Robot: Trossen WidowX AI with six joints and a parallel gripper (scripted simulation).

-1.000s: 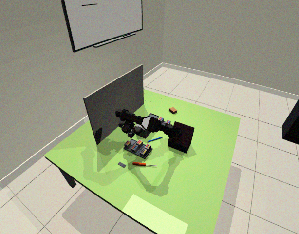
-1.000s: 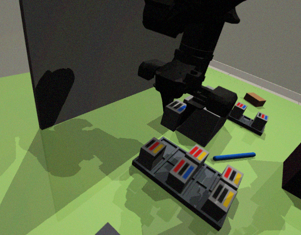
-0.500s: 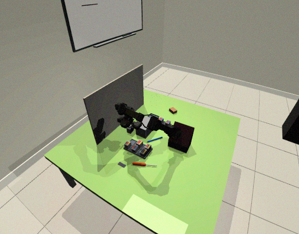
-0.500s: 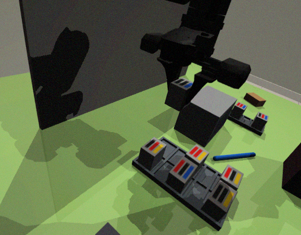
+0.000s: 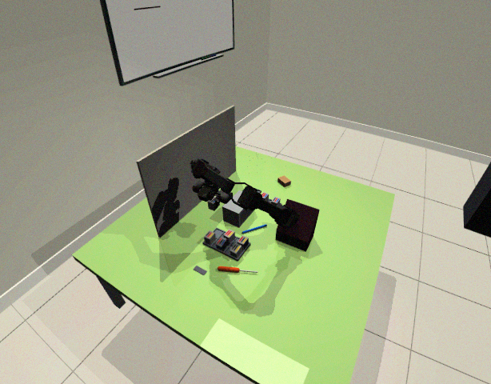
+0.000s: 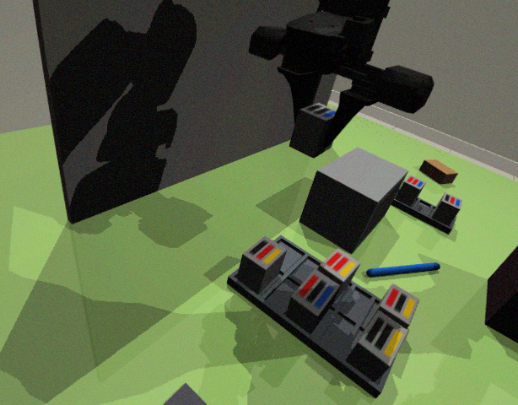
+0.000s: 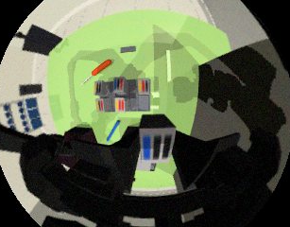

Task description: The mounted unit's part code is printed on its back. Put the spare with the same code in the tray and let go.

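Hovering arm [image 6: 337,39] w/ spare [image 6: 314,128] aloft

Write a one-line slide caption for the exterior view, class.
The pincer holds a spare block with black-black-blue stripes in the air above the grey cube, with five striped spares left in the rack.
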